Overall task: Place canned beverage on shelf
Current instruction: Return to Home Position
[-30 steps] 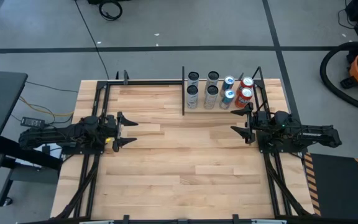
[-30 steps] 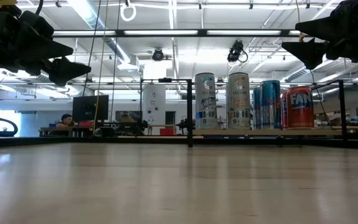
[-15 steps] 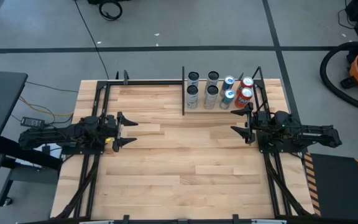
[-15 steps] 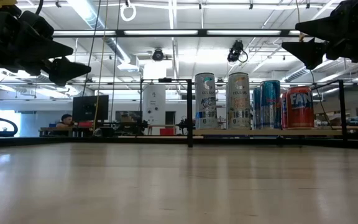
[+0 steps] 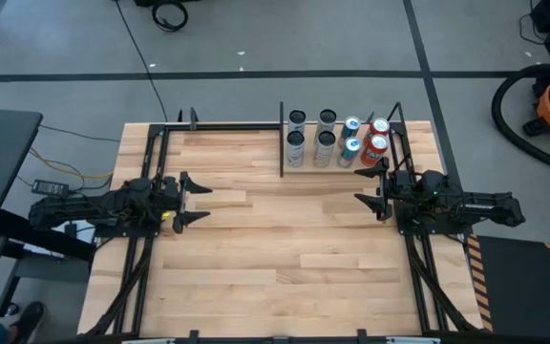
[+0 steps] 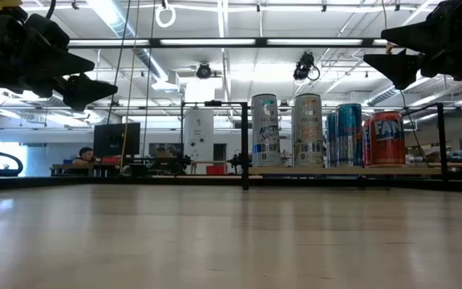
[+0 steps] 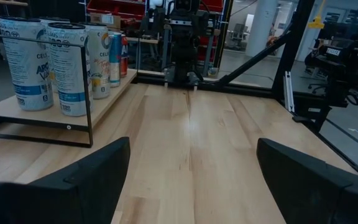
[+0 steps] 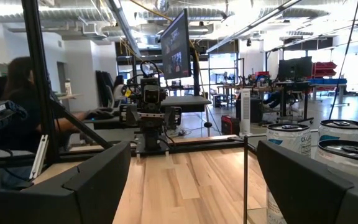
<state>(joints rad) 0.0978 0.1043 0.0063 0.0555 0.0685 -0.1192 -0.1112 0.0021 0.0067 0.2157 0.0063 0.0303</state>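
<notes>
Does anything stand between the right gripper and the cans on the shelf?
Nothing visible does. The right gripper, open, hovers by the shelf's near edge, beside the orange cans; only the shelf's thin black rods border them. The left gripper waits open at the table's left side.

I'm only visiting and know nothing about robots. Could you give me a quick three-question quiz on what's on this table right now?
1. True or false: the left gripper is holding something.
2. How many cans stand on the shelf? A) four B) six C) eight
3. Which gripper is nearer the red cans?

Key: 1. False, it is open and empty. 2. C. 3. The right gripper.
</notes>
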